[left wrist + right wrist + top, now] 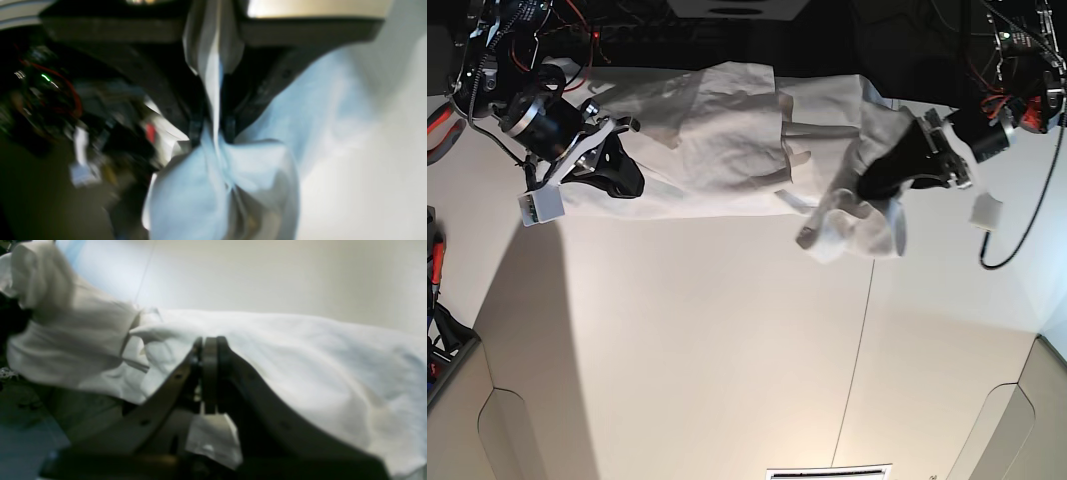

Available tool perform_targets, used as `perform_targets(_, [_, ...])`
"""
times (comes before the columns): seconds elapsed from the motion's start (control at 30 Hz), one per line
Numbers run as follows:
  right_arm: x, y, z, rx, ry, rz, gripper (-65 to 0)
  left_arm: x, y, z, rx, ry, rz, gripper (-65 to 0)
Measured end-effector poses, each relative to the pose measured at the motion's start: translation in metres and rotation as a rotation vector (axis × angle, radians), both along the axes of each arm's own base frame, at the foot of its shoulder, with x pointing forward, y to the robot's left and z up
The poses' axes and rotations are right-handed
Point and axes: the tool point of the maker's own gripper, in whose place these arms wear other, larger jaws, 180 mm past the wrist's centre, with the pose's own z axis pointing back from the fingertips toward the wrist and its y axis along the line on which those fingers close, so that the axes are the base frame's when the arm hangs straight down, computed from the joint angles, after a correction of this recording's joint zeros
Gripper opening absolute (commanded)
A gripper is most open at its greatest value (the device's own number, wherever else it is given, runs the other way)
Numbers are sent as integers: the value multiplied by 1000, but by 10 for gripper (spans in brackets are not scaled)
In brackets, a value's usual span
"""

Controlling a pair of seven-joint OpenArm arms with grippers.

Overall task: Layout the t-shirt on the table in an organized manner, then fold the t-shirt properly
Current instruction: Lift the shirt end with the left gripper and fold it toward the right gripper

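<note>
Two pincers hold one garment, and each view tells its share. Left wrist view: the left pincer (pixel 213 130) is clamped on a bunched ridge of the t-shirt (pixel 220 186); cloth runs up between the jaws and spills out beyond the tips in a loose, pale bundle. The picture is blurred, so which part of the garment this is I cannot tell

Right wrist view: the right pincer (pixel 209 350) has its jaws pressed together on a thin layer of the t-shirt, a scrap of white showing behind the tips, while the main body drapes past them to one side

Base view: the t-shirt (pixel 717 140) stretches between the right pincer (pixel 617 165) and the left pincer (pixel 877 185), along the far edge of the counter (pixel 727 350), with a crumpled lump hanging just below the left one

Judged from its folds, the cloth is light, soft and limp; it will sag and crease wherever unsupported. Better holds would be hem corners or shoulder seams, gripped through few layers
</note>
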Motion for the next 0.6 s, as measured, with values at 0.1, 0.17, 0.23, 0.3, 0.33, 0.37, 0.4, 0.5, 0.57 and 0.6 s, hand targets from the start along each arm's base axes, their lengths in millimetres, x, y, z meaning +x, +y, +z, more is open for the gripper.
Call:
perform_targets(0.1, [1,-4,0,-8,0,-9,-650,0,-36,-1,-42,-3,-70,-650])
perform_targets(0.17, [1,-9,0,-13,-1,-24,-650,7,-47,-9,16,-15,-86,-650])
perform_targets(0.23, [2,-18,0,-20,-2,-49,-650,10,-57,-18,70,-25,-97,-650])
perform_targets(0.3, [3,-28,0,-30,-4,-77,-650,9,-65,-29,139,-34,-110,-650])
perform_targets(0.33, [3,-33,0,-35,-4,-91,-650,7,-68,-35,177,-32,-131,-650])
perform_targets(0.37, [3,-37,0,-40,-5,-103,-650,4,-73,-39,200,-32,-150,-650])
perform_targets(0.4, [4,-40,0,-43,-6,-113,-650,2,-77,-41,204,-32,-165,-650])
perform_targets(0.5, [5,-44,1,-46,-10,-124,-650,-1,-84,-43,206,-30,-192,-643])
perform_targets(0.57, [5,-44,1,-44,-11,-124,-650,-4,-88,-43,205,-28,-207,-432])
perform_targets(0.6, [5,-44,1,-44,-11,-124,-650,-4,-90,-43,201,-29,-210,-351])
